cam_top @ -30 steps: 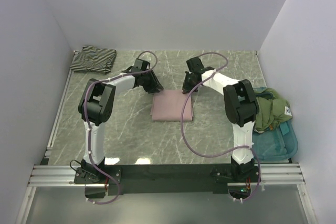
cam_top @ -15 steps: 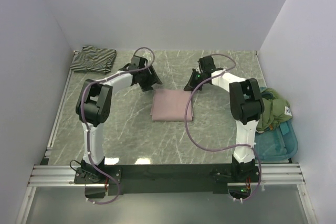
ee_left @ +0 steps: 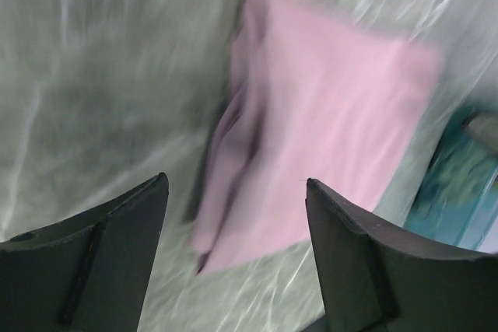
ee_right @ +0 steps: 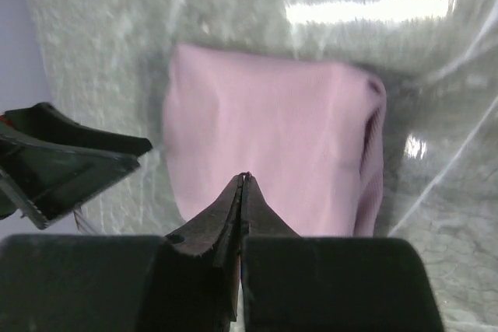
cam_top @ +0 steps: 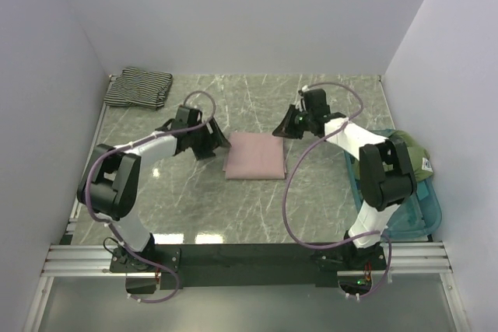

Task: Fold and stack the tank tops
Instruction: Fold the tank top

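The mauve-pink tank top (cam_top: 255,155) lies folded into a flat rectangle at the table's middle; it also shows in the left wrist view (ee_left: 319,122) and the right wrist view (ee_right: 268,138). The striped tank top (cam_top: 138,87) lies folded at the far left corner. My left gripper (cam_top: 214,144) is open and empty, just left of the pink top, its jaws wide apart (ee_left: 237,192). My right gripper (cam_top: 282,128) is shut on nothing, above the pink top's far right corner (ee_right: 244,176).
A teal plastic tray (cam_top: 412,211) stands at the right edge with a crumpled green garment (cam_top: 401,161) on it. White walls close in the table on three sides. A metal rail (cam_top: 85,161) runs along the left edge.
Both arms have drawn back from the pink top's far edge: the left gripper moved left and nearer, the right gripper rose. The pink top lies unchanged.
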`<action>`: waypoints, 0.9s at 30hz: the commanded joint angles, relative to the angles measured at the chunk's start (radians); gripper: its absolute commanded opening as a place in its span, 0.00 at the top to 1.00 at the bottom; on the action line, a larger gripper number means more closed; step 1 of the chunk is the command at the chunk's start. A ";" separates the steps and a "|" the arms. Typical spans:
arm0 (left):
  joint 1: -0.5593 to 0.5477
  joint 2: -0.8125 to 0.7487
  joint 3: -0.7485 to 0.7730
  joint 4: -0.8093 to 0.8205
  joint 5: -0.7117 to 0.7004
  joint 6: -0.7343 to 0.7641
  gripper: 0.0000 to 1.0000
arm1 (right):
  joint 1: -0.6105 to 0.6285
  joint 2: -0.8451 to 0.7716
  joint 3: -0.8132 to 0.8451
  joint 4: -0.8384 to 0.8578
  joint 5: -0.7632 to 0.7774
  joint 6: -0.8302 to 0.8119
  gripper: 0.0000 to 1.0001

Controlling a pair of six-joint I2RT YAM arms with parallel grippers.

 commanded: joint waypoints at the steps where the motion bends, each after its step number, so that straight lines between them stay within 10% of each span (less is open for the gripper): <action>1: -0.002 0.015 -0.065 0.137 0.163 -0.002 0.23 | 0.015 0.014 -0.068 0.060 -0.047 0.005 0.99; 27: -0.127 0.264 -0.041 0.027 0.016 -0.100 0.24 | 0.000 0.158 -0.104 0.085 -0.029 0.005 1.00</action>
